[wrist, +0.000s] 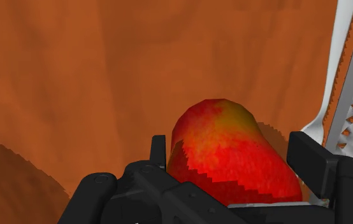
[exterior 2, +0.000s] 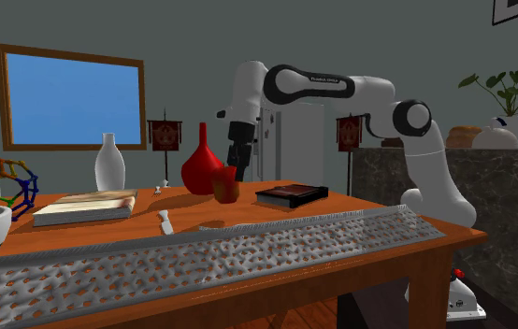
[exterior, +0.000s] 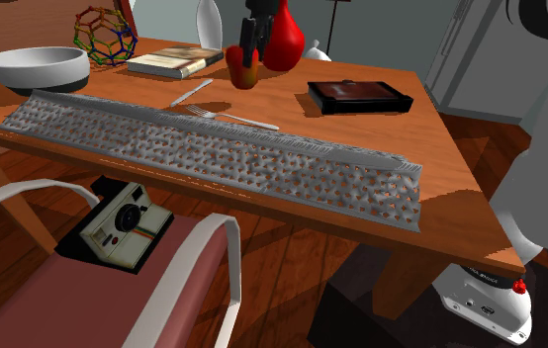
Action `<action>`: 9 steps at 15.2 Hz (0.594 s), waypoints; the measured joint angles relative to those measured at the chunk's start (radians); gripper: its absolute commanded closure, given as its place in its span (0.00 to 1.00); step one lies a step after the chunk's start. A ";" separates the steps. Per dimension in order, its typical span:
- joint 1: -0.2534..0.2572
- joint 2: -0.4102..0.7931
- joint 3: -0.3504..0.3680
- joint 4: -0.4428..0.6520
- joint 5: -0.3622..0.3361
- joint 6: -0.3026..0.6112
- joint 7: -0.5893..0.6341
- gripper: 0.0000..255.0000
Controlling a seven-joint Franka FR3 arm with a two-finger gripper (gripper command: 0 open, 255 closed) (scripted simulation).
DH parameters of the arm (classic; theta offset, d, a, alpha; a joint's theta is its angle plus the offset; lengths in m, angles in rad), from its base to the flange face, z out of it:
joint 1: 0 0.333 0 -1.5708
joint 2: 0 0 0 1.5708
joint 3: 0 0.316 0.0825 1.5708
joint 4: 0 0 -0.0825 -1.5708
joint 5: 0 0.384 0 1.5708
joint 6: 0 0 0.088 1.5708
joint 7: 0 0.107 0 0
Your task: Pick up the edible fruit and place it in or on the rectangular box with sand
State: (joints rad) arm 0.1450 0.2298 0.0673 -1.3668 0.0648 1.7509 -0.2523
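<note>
My black gripper (exterior: 249, 51) is shut on a red and yellow fruit (exterior: 243, 69) and holds it a little above the wooden table (exterior: 292, 138), in front of a red vase (exterior: 284, 40). In the wrist view the fingers clasp the fruit (wrist: 226, 140) from both sides, so my gripper (wrist: 234, 154) is shut on it. The second exterior view has the fruit (exterior 2: 225, 184) under the gripper (exterior 2: 235, 168), its shadow lying on the table below. A flat black box (exterior: 359, 95) with reddish-brown filling lies to the shoulder view's right of the fruit, apart from it; the box (exterior 2: 292, 194) sits near the arm.
A fork (exterior: 228, 118) and knife (exterior: 191, 92) lie near the fruit. A long grey perforated strip (exterior: 223, 158) runs along the front edge. A book (exterior: 174, 61), white bowl (exterior: 37, 69), wire ball (exterior: 105, 36) and white vase (exterior 2: 107, 164) stand behind. A camera (exterior: 124, 225) rests on the chair.
</note>
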 measured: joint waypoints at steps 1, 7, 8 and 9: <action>0.000 0.005 0.000 0.019 -0.001 -0.015 0.001 1.00; 0.002 0.040 0.001 0.152 -0.004 -0.112 0.009 1.00; 0.003 0.047 0.001 0.179 -0.005 -0.131 0.011 1.00; 0.004 0.056 0.001 0.203 -0.006 -0.147 0.013 1.00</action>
State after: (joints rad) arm 0.1490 0.2856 0.0686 -1.1636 0.0593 1.6042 -0.2391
